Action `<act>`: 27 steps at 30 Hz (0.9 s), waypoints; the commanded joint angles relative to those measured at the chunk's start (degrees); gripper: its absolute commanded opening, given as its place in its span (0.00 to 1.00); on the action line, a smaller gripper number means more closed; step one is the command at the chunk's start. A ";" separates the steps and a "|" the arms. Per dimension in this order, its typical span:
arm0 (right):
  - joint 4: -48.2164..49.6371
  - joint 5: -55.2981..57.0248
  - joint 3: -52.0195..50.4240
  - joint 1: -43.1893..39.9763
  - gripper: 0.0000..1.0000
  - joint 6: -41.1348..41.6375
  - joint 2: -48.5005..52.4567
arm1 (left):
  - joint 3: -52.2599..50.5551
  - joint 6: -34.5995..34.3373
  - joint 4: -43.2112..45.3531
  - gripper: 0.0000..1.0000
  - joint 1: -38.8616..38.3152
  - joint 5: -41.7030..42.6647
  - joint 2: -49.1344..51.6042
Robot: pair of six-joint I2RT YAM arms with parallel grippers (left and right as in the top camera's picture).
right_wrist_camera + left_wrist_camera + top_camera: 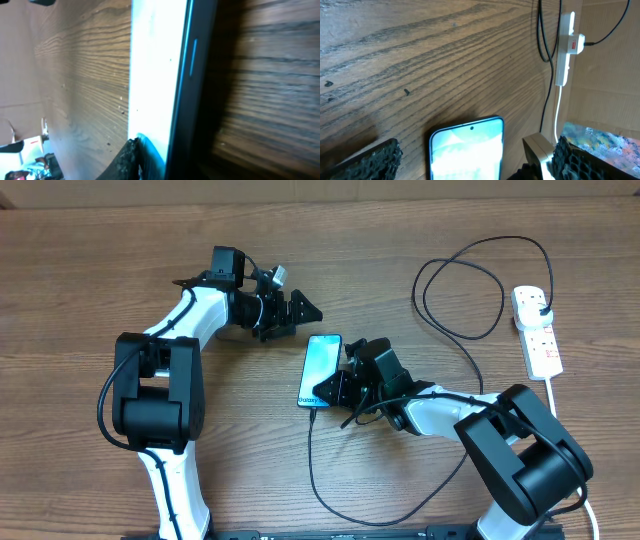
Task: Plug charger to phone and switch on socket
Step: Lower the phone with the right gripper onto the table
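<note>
Since the charger (310,460) seems to meet the phone (321,365) at its six o'clock end, my right gripper (335,387) sits close at the phone's four o'clock edge, I judge to steady it. Whether its jaws clamp or hang loose I cannot tell. My left gripper (298,310) hangs spread wide at eleven o'clock, clear of the work. The socket (538,330) lies at two o'clock, the charger's far end in it. The table (80,270) is bare wood grain, with a tan board (610,75) behind.
</note>
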 commanded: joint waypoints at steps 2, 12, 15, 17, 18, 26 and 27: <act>-0.26 4.57 -0.15 0.26 0.26 -0.46 1.29 | 0.13 -0.61 0.15 1.00 -0.07 -0.07 0.50; 0.28 6.56 -0.15 0.26 0.32 -0.46 1.31 | 0.13 -0.59 0.15 1.00 -0.07 -0.07 0.50; 0.28 6.56 -0.15 0.26 0.38 -0.46 1.29 | 0.13 -0.61 0.15 1.00 -0.07 -0.07 0.50; 0.28 6.58 -0.15 0.26 0.40 -0.46 1.29 | 0.13 -0.59 0.15 1.00 -0.09 -0.07 0.50; 0.28 6.56 -0.15 0.26 0.41 -0.46 1.29 | 0.13 -0.59 0.15 1.00 -0.09 -0.07 0.50; 0.28 7.02 -0.15 0.26 0.57 -0.46 1.29 | 0.13 -0.59 0.15 1.00 -0.09 -0.07 0.50; 0.28 7.02 -0.15 0.26 0.57 -0.46 1.29 | 0.13 -0.59 0.15 1.00 -0.09 -0.07 0.50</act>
